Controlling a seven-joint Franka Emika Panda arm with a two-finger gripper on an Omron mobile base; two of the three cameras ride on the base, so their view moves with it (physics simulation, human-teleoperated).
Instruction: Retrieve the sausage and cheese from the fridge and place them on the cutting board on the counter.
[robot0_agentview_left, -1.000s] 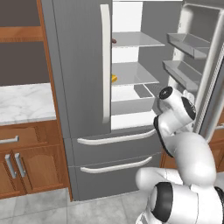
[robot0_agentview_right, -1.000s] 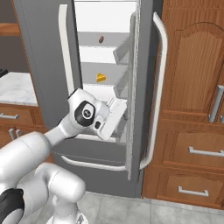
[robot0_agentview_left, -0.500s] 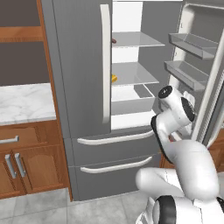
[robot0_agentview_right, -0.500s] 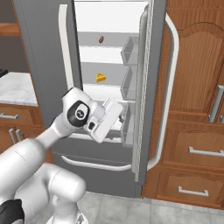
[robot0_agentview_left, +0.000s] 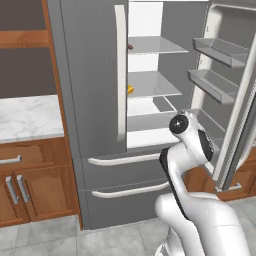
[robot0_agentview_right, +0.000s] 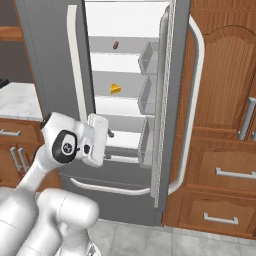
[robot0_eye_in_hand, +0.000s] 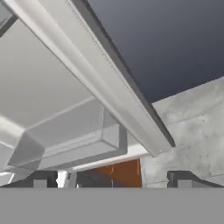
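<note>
In the left base view, we see that the right door of the tall grey French-door fridge (robot0_agentview_left: 95, 100) has swung further out than a second ago, and the arm has drawn back from it, so the shelves are now reachable; the short reddish-brown sausage (robot0_agentview_left: 130, 47) and the small yellow cheese wedge (robot0_agentview_left: 130, 90) peek past the closed left door, and the white marble worktop (robot0_agentview_left: 27, 117) lies to the left. The right base view gives us both foods whole, sausage on the upper shelf, cheese on the one below, with the end effector (robot0_agentview_right: 109, 145) spread open, empty, below them. In the hand view, we look along the door's edge and bins, fingertips (robot0_eye_in_hand: 181, 178) wide apart.
</note>
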